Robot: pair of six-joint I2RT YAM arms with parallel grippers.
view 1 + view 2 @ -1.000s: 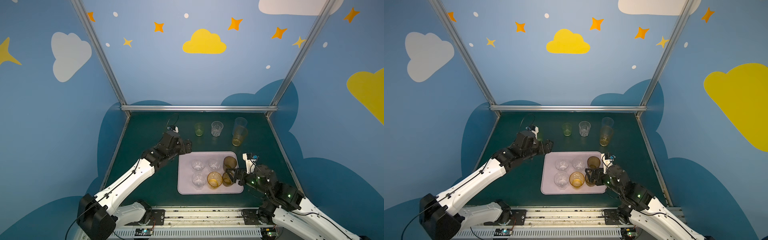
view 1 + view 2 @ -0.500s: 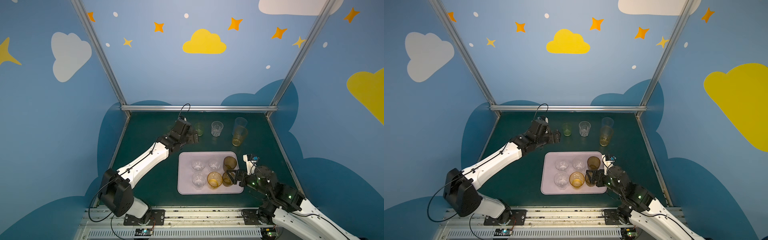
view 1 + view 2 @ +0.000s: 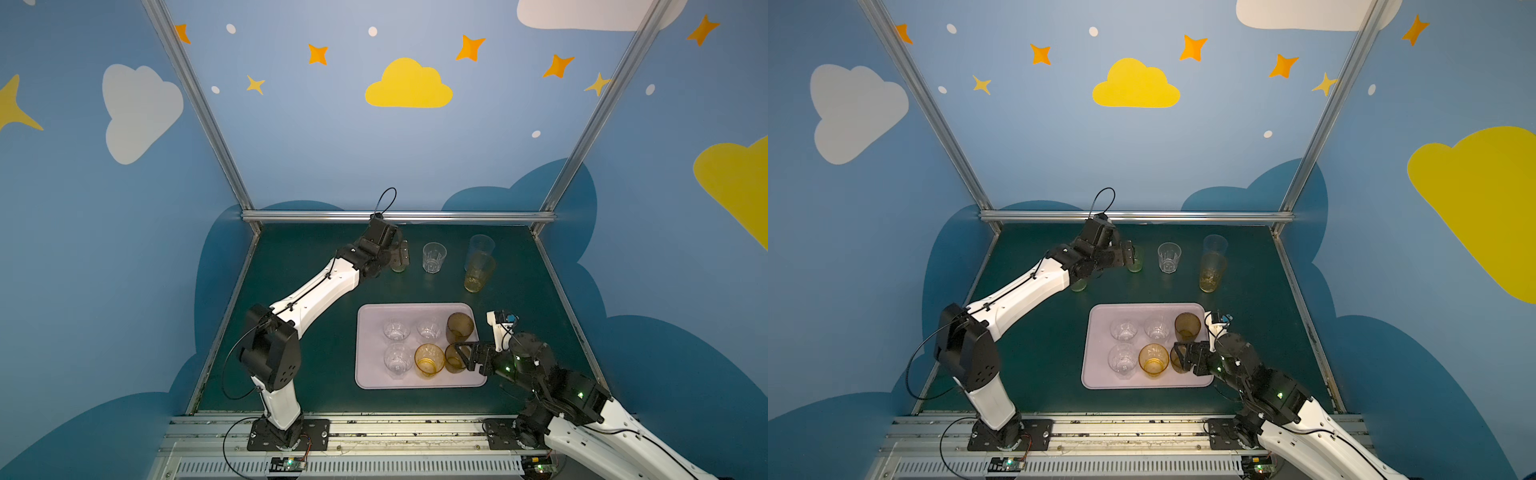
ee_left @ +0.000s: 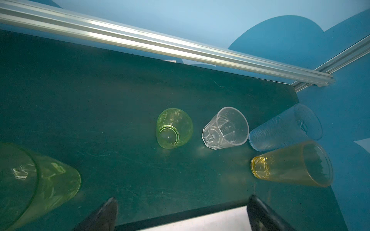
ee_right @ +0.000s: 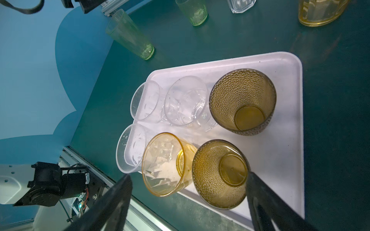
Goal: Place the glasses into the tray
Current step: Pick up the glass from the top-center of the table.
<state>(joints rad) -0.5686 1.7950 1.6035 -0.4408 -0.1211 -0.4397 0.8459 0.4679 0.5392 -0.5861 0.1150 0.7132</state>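
Observation:
The lilac tray point(image 3: 370, 376) holds three clear glasses point(image 3: 397, 330), an amber one point(image 3: 428, 359) and two brown ones point(image 3: 459, 328). My right gripper point(image 5: 188, 178) is open at the tray's right front corner, its fingers wide near the front brown glass point(image 5: 220, 174). My left gripper point(image 4: 182, 202) is open at the back of the table, just short of the short green glass point(image 4: 174, 128) and apart from it. A clear faceted glass point(image 4: 225, 129), a tall pale blue one point(image 4: 284, 128) and a tall amber one point(image 4: 290, 164) stand beyond.
A tall green glass point(image 3: 1079, 285) stands under my left forearm point(image 3: 1025, 291), left of the tray. An aluminium rail point(image 3: 395, 216) closes the back of the green table, with blue walls on both sides. The front mounting rail point(image 3: 374, 428) runs below the tray.
My left arm has stretched from beside the tray's back left corner out to the short green glass at the back. The right arm and gripper have stayed put.

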